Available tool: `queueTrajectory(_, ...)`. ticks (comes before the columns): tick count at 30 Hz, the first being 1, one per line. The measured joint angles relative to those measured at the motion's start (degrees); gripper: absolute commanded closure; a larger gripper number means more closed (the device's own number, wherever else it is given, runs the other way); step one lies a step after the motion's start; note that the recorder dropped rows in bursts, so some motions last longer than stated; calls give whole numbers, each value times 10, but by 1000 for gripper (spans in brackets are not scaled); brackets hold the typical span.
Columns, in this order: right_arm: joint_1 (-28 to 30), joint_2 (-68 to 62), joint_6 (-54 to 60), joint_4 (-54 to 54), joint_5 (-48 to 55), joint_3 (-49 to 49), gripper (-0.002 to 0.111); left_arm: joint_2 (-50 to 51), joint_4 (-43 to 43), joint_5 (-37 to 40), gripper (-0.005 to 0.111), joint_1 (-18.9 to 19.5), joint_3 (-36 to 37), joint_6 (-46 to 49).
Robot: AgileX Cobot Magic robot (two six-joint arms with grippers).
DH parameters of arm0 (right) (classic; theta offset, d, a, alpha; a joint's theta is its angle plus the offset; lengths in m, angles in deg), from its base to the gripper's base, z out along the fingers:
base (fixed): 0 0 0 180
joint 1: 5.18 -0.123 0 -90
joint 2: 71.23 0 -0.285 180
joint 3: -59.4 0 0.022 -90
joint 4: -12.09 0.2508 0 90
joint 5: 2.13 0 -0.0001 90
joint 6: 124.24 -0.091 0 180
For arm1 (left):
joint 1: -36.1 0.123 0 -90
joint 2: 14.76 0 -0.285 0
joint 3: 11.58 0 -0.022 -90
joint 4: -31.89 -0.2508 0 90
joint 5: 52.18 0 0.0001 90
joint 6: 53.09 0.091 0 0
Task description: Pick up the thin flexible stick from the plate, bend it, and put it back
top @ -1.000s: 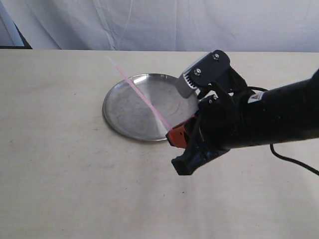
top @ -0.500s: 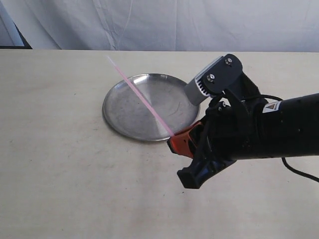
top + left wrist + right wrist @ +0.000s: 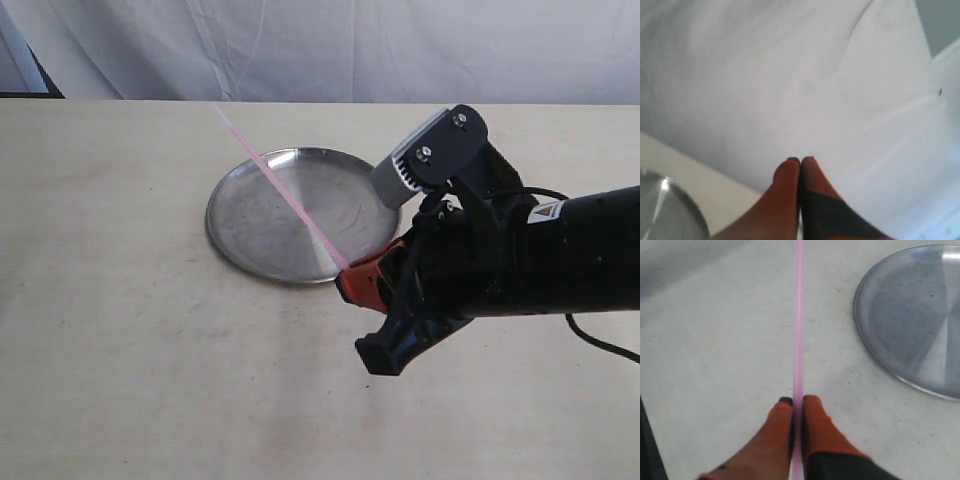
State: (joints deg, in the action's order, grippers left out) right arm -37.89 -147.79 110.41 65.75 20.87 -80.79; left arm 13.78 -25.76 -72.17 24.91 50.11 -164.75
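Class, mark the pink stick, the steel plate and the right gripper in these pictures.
pink stick [image 3: 285, 191], exterior view, middle of its length.
steel plate [image 3: 250, 225], exterior view, bare inner surface.
right gripper [image 3: 798, 401], right wrist view, between its orange fingertips.

My right gripper [image 3: 798, 400] has orange-red fingers [image 3: 817, 427] with small black tips and black further back. My left gripper [image 3: 800, 161] wears the same orange and black. The thin translucent plastic stick [image 3: 799, 315] is pale pink. The round stainless-steel plate [image 3: 910, 315] is silver-grey and scuffed, with a lighter wedge of reflection. The flat tabletop [image 3: 120, 330] is cream with scattered dark specks, the hanging cloth backdrop [image 3: 350, 50] is white, and my arm [image 3: 560, 260] is black.
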Motion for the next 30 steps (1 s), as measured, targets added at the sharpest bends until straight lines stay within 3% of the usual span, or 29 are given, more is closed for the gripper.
queueTrajectory(2, 0, 0, 14, 12, 1, 0, 109, 111, -83, -79, 103, -10, -19, -58)
queueTrajectory(4, 0, 0, 19, 16, 4, 0, 109, 204, -111, -148, 89, -10, -34, -68)
queueTrajectory(7, 0, 0, 20, 18, 6, 0, 109, 313, -119, -215, 54, -10, -51, -48)
queueTrajectory(9, 0, 0, 20, 25, 7, 0, 109, 357, -114, -256, 44, -10, -61, -20)
queueTrajectory(13, 0, 0, 21, 58, 9, 0, 109, 398, -111, -299, 43, -10, -83, 4)
queueTrajectory(23, -5, -25, 85, 140, 30, 0, 109, 402, -85, -299, 43, -10, -89, 44)
queueTrajectory(30, -44, -48, 153, 209, 33, 0, 109, 402, -84, -295, 43, -10, -89, 51)
